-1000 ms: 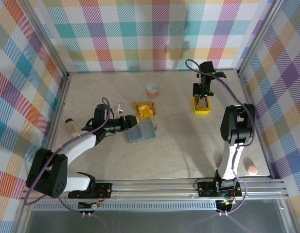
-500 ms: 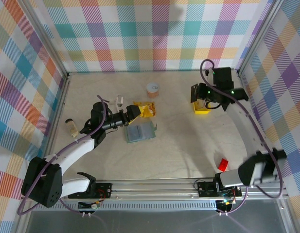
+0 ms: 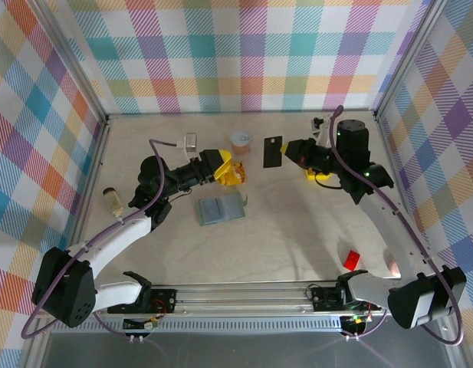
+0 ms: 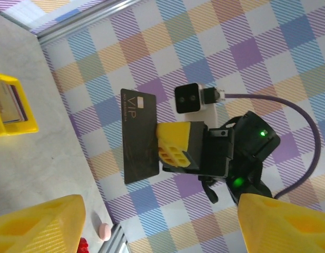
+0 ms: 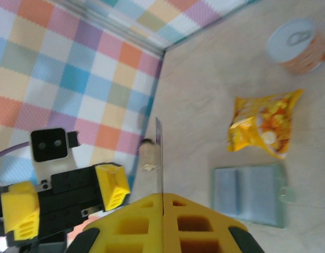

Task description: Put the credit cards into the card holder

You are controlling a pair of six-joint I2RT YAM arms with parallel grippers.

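The soft sage grey-green folding card holder (image 3: 221, 208) lies flat near centre, beyond it the left gripper (image 3: 221, 164) gapes empty and the right gripper (image 3: 288, 150) clamps a dark plastic credit card (image 3: 273, 152), VIP-lettered in the left wrist view, edge-on in the right, with more cards (image 4: 9, 103) in the far yellow square tray (image 4: 17, 128).

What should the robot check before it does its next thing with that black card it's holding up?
1. Right jaws shut on the black card: ok.
2. Left jaws open and facing the card: ok.
3. Card up in the air, touching nothing else: ok.
4. Card holder lying open on the table: ok.
5. Free slot in the card holder: cannot tell.
6. Snack packet apart from the card holder: ok.
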